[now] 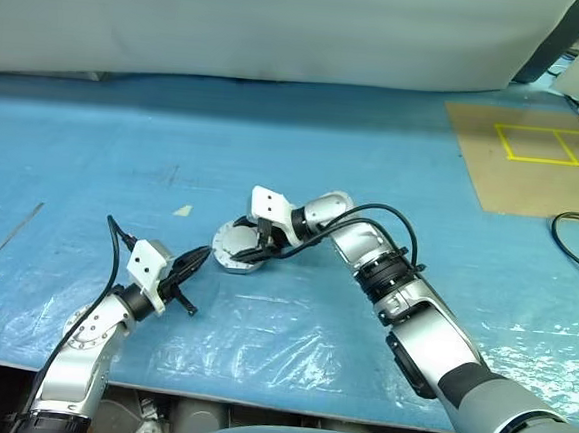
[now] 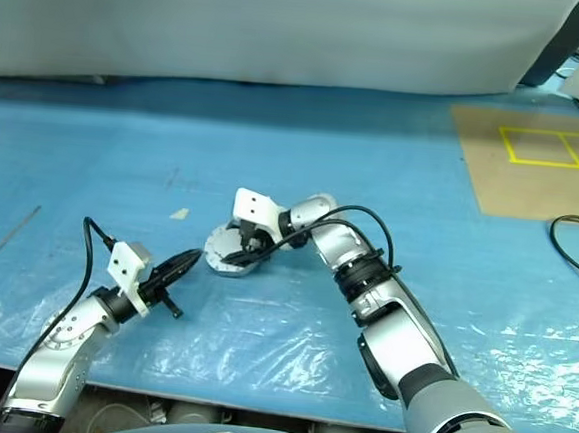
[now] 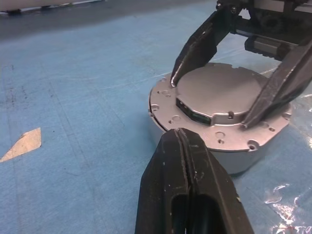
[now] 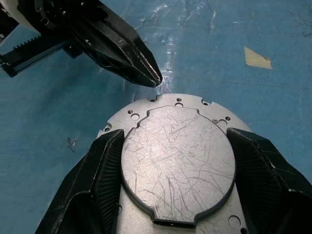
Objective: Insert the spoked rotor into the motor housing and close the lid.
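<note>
So I'm at the lid step now. The lid (image 4: pixel 176 163) sits plain-face-up on top of the motor housing (image 3: pixel 214 139), which rests on the blue plastic-covered surface (image 1: pixel 306 138) just ahead of me. I can't see the spoked rotor from here; my guess is it's already inside, under the lid.

My right gripper (image 4: pixel 173 170) comes in from above with its fingers spread wide, one on each side of the lid's raised round part — right against the edge, though whether they're squeezing it or just bracketing it I can't tell. My left gripper (image 3: pixel 181 139) is fully closed with nothing in it, tip parked just beside the housing's flange.

The lid looks flat and centred to me, its notches lined up with the housing's top plate. Next move, as I see it — check it's seated all the way, maybe a gentle press down, then lift the right gripper straight off without dragging the lid sideways.
</note>
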Robot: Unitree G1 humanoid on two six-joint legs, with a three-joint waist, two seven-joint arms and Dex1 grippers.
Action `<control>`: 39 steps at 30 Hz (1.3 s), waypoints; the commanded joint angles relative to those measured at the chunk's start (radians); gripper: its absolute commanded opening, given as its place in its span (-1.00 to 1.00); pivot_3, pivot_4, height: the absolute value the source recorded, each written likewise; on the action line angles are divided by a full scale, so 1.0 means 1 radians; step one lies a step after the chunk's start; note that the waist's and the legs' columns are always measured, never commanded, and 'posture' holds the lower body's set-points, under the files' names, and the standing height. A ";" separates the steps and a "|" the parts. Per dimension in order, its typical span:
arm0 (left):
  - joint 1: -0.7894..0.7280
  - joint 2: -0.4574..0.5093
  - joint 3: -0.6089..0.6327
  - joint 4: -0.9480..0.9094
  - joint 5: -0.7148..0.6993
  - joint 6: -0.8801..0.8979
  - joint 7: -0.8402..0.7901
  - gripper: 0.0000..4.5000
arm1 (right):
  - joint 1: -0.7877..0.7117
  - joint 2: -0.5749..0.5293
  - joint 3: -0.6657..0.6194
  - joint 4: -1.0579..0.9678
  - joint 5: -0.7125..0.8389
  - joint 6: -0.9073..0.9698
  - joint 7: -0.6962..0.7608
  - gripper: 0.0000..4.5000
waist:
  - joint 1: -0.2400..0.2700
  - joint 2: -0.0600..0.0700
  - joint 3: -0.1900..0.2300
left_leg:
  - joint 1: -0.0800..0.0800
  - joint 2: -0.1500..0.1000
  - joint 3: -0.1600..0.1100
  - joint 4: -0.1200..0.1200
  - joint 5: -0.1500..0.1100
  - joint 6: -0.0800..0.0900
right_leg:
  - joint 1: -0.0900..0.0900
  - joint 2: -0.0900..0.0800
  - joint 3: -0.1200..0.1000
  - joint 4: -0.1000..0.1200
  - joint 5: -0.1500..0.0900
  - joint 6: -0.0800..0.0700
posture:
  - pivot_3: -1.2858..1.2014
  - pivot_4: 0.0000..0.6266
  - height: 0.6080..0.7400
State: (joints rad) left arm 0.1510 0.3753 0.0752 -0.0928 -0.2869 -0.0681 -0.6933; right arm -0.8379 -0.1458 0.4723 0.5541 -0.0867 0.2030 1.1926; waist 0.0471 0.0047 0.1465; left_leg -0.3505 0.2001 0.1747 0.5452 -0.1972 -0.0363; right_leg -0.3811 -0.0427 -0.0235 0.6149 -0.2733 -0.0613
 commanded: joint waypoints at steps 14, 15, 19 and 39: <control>-0.045 0.006 -0.013 0.007 0.008 -0.014 -0.005 -1.00 | 0.068 0.054 -0.002 0.116 -0.014 0.107 -0.128 0.32 | -0.009 0.000 0.000 | 0.017 0.002 0.000 -0.003 -0.003 0.003 | 0.013 0.001 0.001 0.003 -0.007 -0.001 | 0.03 -0.52 1.00; -0.047 0.006 -0.015 0.009 0.008 -0.014 -0.006 -1.00 | 0.070 0.057 -0.006 0.105 -0.006 0.123 -0.121 0.32 | -0.009 0.000 0.000 | 0.017 0.002 0.000 -0.003 -0.003 0.003 | 0.012 0.002 0.001 0.004 -0.007 -0.002 | 0.03 -0.52 1.00; -0.050 0.007 -0.017 0.013 0.007 -0.016 -0.006 -1.00 | 0.075 0.058 -0.009 0.086 -0.001 0.148 -0.115 0.32 | -0.009 0.000 0.000 | 0.017 0.003 0.000 -0.002 -0.002 0.002 | 0.011 0.002 0.001 0.003 -0.004 -0.008 | 0.03 -0.52 1.00; -0.135 0.045 -0.167 0.034 0.116 0.141 -0.023 -1.00 | 0.083 0.034 0.030 0.060 -0.034 0.112 -0.137 0.32 | -0.006 0.005 -0.003 | 0.017 0.002 0.000 -0.003 -0.003 0.002 | 0.012 0.001 0.002 0.003 -0.005 -0.009 | 0.03 -0.52 1.00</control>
State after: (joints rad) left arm -0.0031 0.4097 -0.0196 -0.0662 -0.1786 0.0214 -0.6689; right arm -0.7938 -0.0984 0.4461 0.5455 -0.0660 0.2629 1.0610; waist 0.0410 0.0098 0.1434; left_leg -0.3333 0.2018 0.1751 0.5423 -0.1998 -0.0340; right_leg -0.3689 -0.0413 -0.0215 0.6175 -0.2788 -0.0699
